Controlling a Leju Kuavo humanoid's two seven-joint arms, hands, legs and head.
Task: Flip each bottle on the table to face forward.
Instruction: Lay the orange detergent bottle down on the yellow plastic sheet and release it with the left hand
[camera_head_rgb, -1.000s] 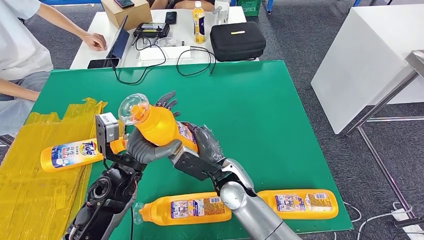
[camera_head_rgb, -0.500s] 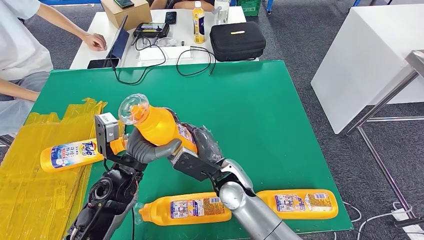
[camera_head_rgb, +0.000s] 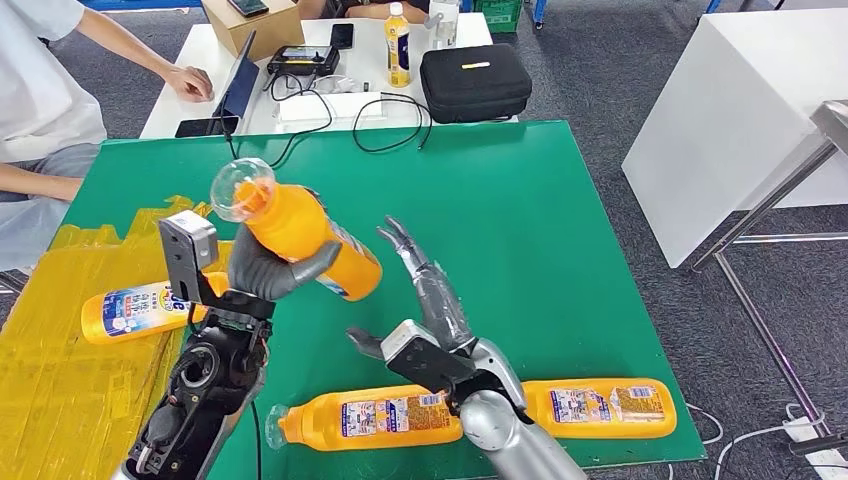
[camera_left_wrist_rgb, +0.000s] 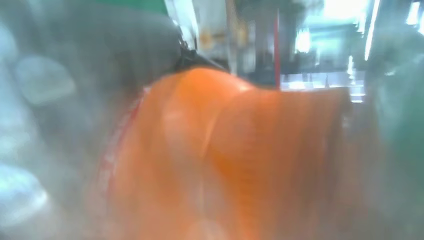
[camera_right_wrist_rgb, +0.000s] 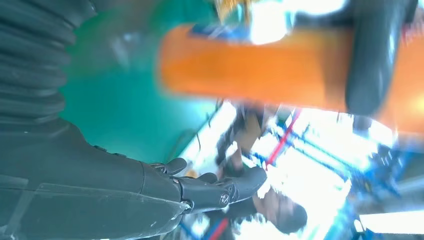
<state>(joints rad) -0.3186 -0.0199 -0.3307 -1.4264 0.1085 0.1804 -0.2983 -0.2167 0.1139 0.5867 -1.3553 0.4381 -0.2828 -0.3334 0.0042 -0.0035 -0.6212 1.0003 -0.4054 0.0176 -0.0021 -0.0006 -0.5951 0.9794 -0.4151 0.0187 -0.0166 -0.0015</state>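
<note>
Fingers of the left hand (camera_head_rgb: 262, 272) wrap the middle of an orange held bottle (camera_head_rgb: 300, 236), raised off the green table (camera_head_rgb: 540, 220) at left centre of the head view, its clear cap (camera_head_rgb: 243, 188) tilted toward the upper left. In the blurred left wrist view that bottle (camera_left_wrist_rgb: 235, 160) is an orange mass close to the lens. The right hand (camera_head_rgb: 428, 292) stands just right of it, apart from it, fingers spread and holding nothing; the right wrist view shows its dark fingers (camera_right_wrist_rgb: 220, 187) extended with the orange bottle (camera_right_wrist_rgb: 260, 70) beyond them.

Along the bottom edge of the head view lie 2 more bottles on their sides with labels up: the near-left bottle (camera_head_rgb: 370, 418) and the near-right bottle (camera_head_rgb: 600, 407), the latter close to the table's front edge. A 4th bottle, the Tide bottle (camera_head_rgb: 130, 310), lies at the left on the yellow plastic sheet (camera_head_rgb: 60, 370) that covers the table's left side.

Bare green surface fills the centre and right of the table up to its far edge. Beyond that edge stands a white desk (camera_head_rgb: 300, 100) with a black case (camera_head_rgb: 474, 82), and a person's arm (camera_head_rgb: 130, 50) reaches in at the upper left.
</note>
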